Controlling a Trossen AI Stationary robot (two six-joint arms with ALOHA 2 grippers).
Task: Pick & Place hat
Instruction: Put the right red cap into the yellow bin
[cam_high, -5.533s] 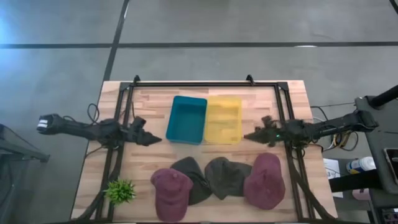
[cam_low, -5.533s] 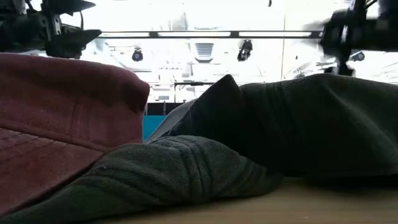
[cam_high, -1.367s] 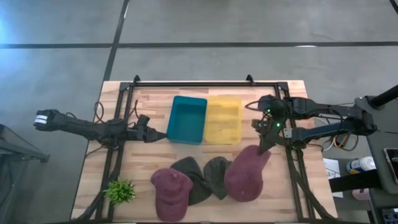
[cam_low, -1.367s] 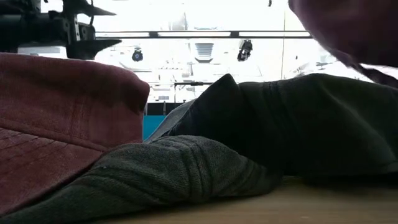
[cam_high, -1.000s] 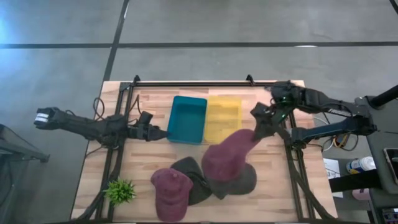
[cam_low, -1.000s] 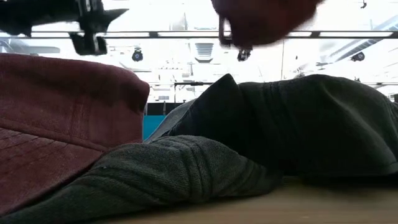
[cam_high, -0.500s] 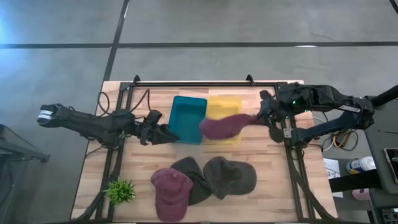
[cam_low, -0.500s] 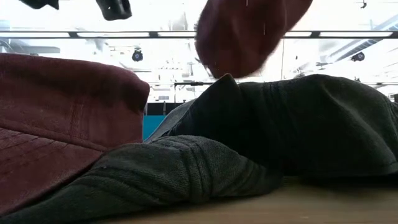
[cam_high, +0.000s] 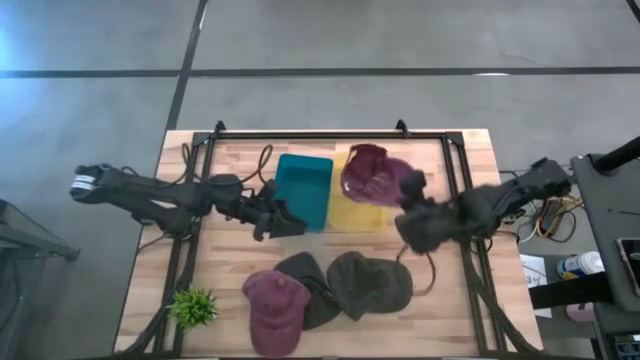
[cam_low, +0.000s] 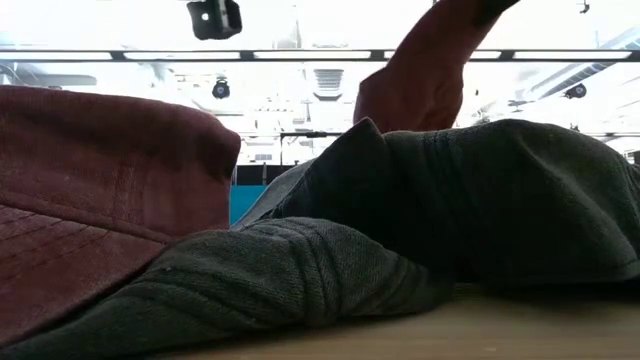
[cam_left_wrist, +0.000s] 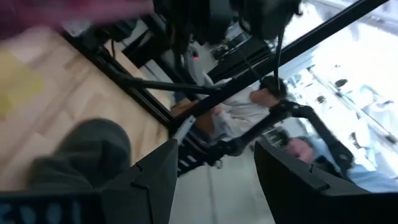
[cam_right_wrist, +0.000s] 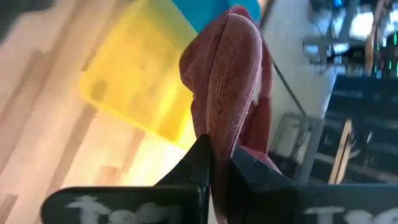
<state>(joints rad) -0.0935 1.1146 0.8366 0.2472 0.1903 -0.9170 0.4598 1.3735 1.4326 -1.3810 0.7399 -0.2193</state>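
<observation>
A maroon hat (cam_high: 371, 175) hangs in the air over the yellow bin (cam_high: 352, 212), held by my right gripper (cam_high: 410, 197), which is shut on it. It also shows as the maroon hat (cam_low: 424, 72) high in the low view and as the maroon hat (cam_right_wrist: 229, 74) in the right wrist view. My left gripper (cam_high: 287, 222) is open and hovers by the near left side of the teal bin (cam_high: 303, 186), touching nothing. Three more hats rest on the table's near part: a maroon one (cam_high: 274, 306), a dark grey one (cam_high: 309, 282) and a dark olive one (cam_high: 372, 283). My right gripper pinches a bunched fold of the maroon hat's cloth (cam_right_wrist: 217, 132) between its two fingers (cam_right_wrist: 200, 163), coming from the table's right side. The hat is lifted clear and droops beyond the fingers above the yellow bin (cam_right_wrist: 142, 87).
A small green plant (cam_high: 193, 307) stands at the near left corner. A black frame (cam_high: 310, 132) runs around the table's far edge and sides. Bare wood (cam_high: 240, 160) lies left of the teal bin. A person (cam_left_wrist: 249, 115) shows beyond the table in the left wrist view.
My right gripper has carried the maroon hat up and away from the near hats toward the far edge, over the yellow bin, swinging its arm round. My left gripper has moved right and up, alongside the teal bin. The three other hats have stayed put.
</observation>
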